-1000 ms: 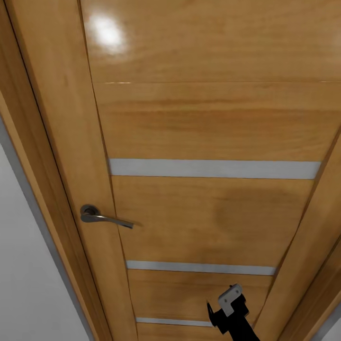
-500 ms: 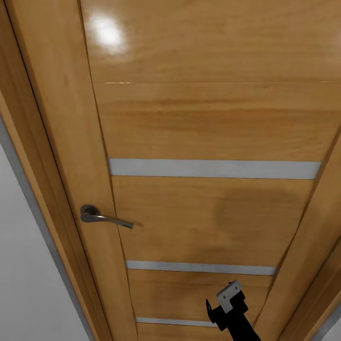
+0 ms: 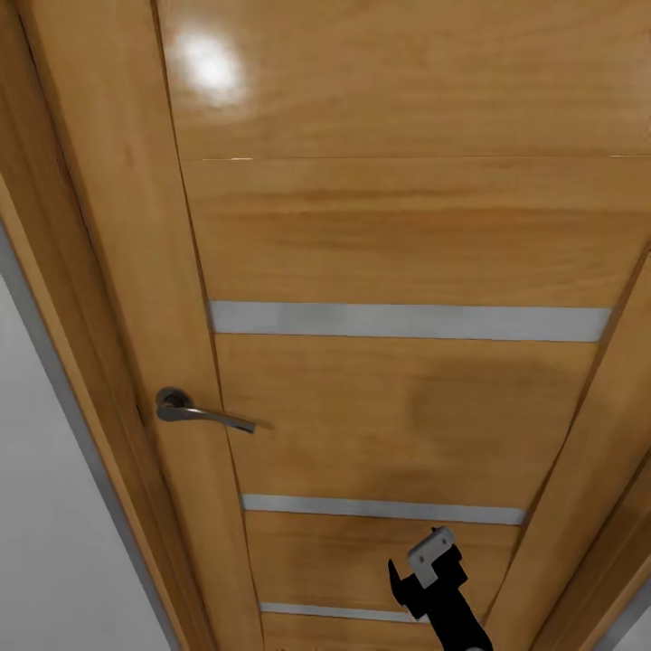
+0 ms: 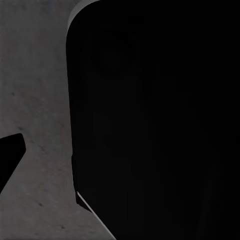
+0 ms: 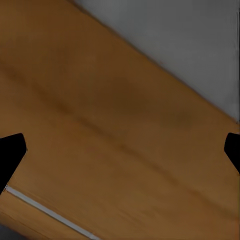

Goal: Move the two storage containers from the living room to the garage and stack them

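While a wood-panelled door (image 3: 398, 271) with a metal handle (image 3: 194, 411) is faced closely, the right gripper (image 5: 120, 150) is seen spread wide, empty; the left gripper's state cannot be told; the floor (image 4: 35, 100) is seen beside it.

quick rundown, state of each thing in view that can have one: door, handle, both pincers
door: just starting to open, handle side slightly off its frame
door handle: level, not pressed, nothing touching it
right pincer: open, empty, fingertips wide apart, facing the door's wood
left pincer: one fingertip visible over grey floor, open or shut unclear
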